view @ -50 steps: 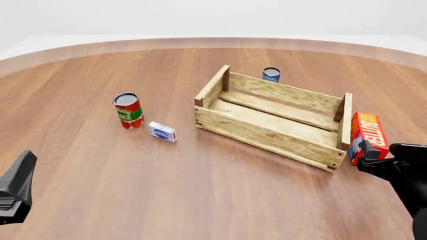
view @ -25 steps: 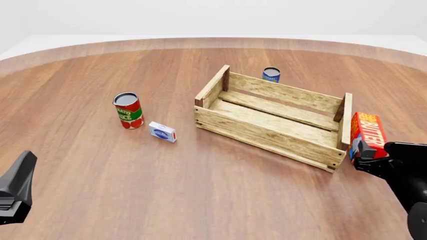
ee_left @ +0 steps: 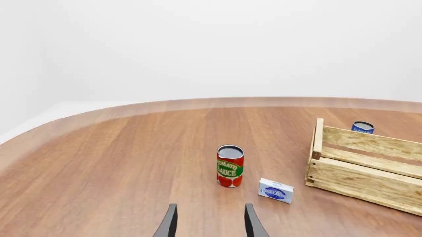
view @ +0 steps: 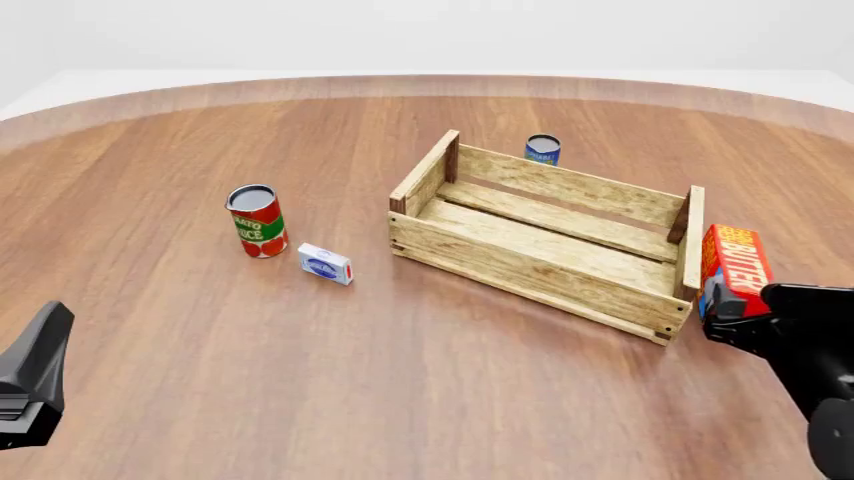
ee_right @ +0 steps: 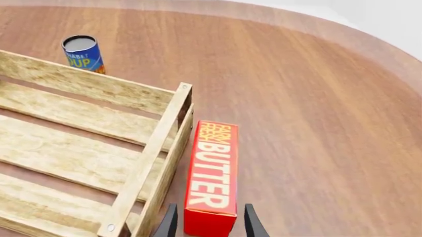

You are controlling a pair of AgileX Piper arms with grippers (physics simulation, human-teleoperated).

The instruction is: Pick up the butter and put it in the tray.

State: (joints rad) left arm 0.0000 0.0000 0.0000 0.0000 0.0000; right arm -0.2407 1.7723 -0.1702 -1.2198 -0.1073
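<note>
The butter (view: 738,262) is a red-orange carton lying on the table just outside the tray's right end wall. In the right wrist view the butter (ee_right: 212,173) lies lengthwise, with its near end between my fingers. The tray (view: 534,265) is a large slatted wooden crate with nothing in it; it also shows in the right wrist view (ee_right: 153,160) and the left wrist view (ee_left: 362,182). My right gripper (view: 742,312) (ee_right: 209,223) is open, one finger on each side of the carton's near end. My left gripper (view: 30,385) (ee_left: 209,224) is open and holds nothing, low at the near left.
A tomato sauce can (view: 256,221) (ee_left: 230,166) and a small white-blue box (view: 324,264) (ee_left: 275,190) stand left of the tray. A blue can (view: 542,150) (ee_right: 82,53) stands behind the tray's far wall. The table's rounded edge runs along the far side.
My right gripper has crept a little forward onto the butter's near end. The butter and my left arm have not moved.
</note>
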